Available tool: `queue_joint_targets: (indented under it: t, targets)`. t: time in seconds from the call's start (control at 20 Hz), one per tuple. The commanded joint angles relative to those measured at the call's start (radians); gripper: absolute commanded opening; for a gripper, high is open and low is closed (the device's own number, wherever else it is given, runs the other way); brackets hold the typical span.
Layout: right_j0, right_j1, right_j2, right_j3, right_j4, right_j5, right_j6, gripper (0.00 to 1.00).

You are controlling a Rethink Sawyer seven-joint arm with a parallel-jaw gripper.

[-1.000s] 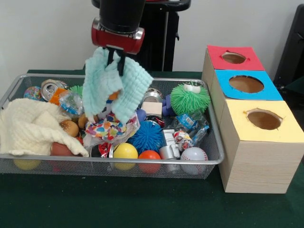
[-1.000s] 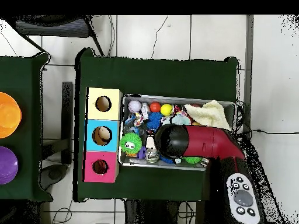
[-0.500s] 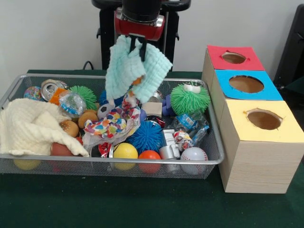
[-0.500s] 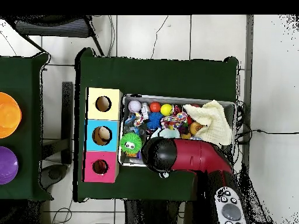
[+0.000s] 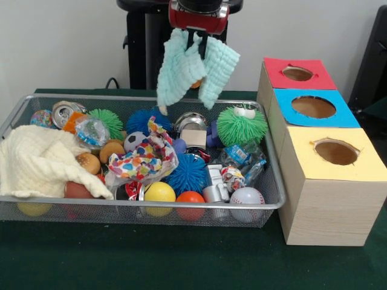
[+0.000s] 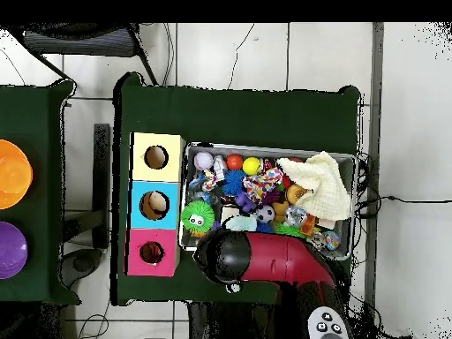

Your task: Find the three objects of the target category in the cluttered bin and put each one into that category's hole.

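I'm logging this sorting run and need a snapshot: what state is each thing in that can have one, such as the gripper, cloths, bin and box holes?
gripper: shut on the mint cloth, raised above the bin's far side.
mint cloth: lifted clear, hanging in folds.
cream cloth: lying crumpled at one end of the bin.
wire bin: full of clutter.
red hole: open.
blue hole: open.
yellow hole: open.
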Motion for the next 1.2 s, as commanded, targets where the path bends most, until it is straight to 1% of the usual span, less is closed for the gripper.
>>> queue_joint_targets:
  t: [0.05, 0.15, 0.25, 0.3, 0.4, 0.45, 0.55, 0.7, 0.9, 0.95, 1.05, 1.15, 1.2]
  targets:
    - [-0.005, 0.027, 0.009, 0.111, 0.074, -0.104, 0.19, 0.0]
    - [-0.008, 0.043, 0.026, 0.109, 0.081, -0.171, 0.186, 0.0]
    - [-0.017, 0.053, 0.048, 0.117, 0.108, -0.224, 0.188, 0.0]
    - [-0.023, 0.055, 0.063, 0.127, 0.124, -0.269, 0.192, 0.0]
    - [-0.055, 0.069, 0.121, 0.144, 0.157, -0.407, 0.193, 0.0]
    - [-0.066, 0.076, 0.153, 0.145, 0.174, -0.449, 0.193, 0.0]
    - [-0.083, 0.091, 0.197, 0.141, 0.195, -0.5, 0.191, 0.0]
    - [-0.128, 0.12, 0.277, 0.141, 0.211, -0.579, 0.186, 0.0]
    - [-0.186, 0.143, 0.38, 0.158, 0.207, -0.663, 0.199, 0.0]
    - [-0.203, 0.149, 0.405, 0.164, 0.191, -0.701, 0.205, 0.0]
    - [-0.226, 0.16, 0.431, 0.165, 0.161, -0.738, 0.198, 0.0]
    - [-0.25, 0.179, 0.458, 0.167, 0.116, -0.807, 0.196, 0.0]
    - [-0.258, 0.188, 0.467, 0.164, 0.105, -0.826, 0.19, 1.0]
